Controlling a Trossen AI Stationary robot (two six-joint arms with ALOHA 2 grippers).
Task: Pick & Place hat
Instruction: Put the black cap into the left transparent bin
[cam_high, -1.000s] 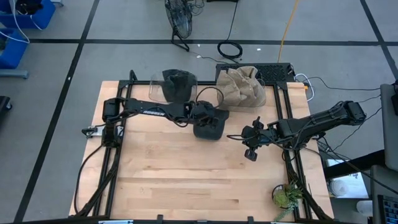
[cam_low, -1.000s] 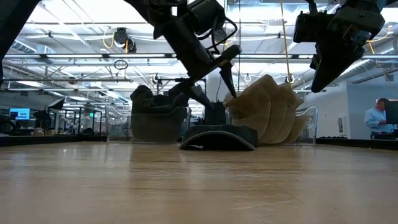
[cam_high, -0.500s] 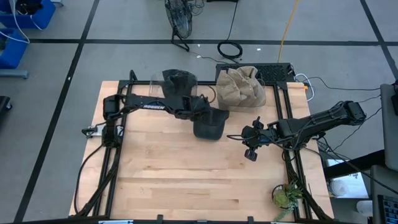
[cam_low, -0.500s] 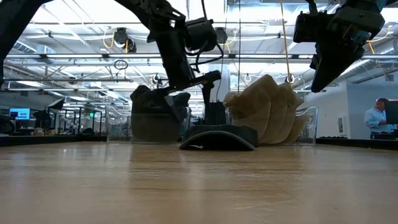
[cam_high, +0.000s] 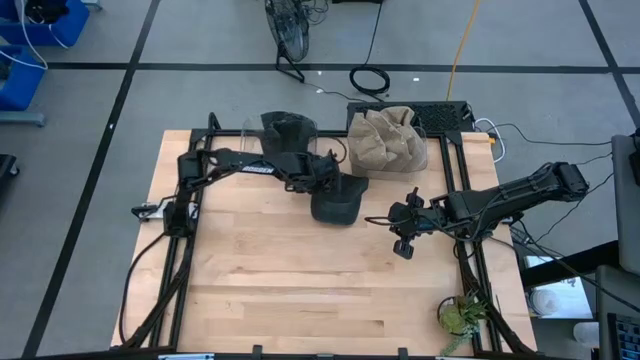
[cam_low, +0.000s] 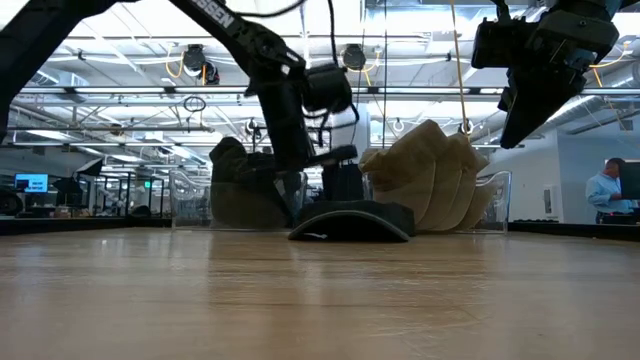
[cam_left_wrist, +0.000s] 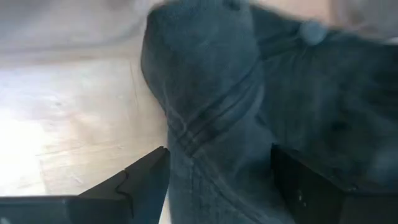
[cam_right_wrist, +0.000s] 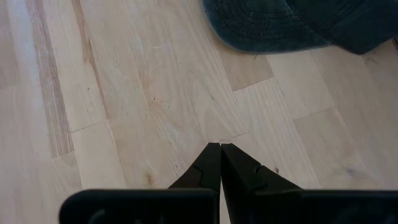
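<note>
Fingers (cam_left_wrist: 140, 180) of the left gripper (cam_high: 326, 172) stand spread apart, and in the left wrist view the dark cap (cam_left_wrist: 249, 106) fills the space ahead of and between them; whether either pad touches the cloth cannot be told. From above, that cap (cam_high: 335, 203) lies flat on the wooden table (cam_high: 280, 290), toward its far side, with the left gripper over its far edge. In the low view the cap (cam_low: 350, 222) rests on the tabletop with its brim forward, the left gripper (cam_low: 320, 160) just above and behind it.

Behind the cap stand two clear bins, one holding dark hats (cam_high: 285, 135) and one holding tan hats (cam_high: 388, 138).

The right gripper (cam_high: 403, 243) hangs above the table to the right of the cap, apart from it, its fingers (cam_right_wrist: 214, 165) pressed together and empty.
</note>
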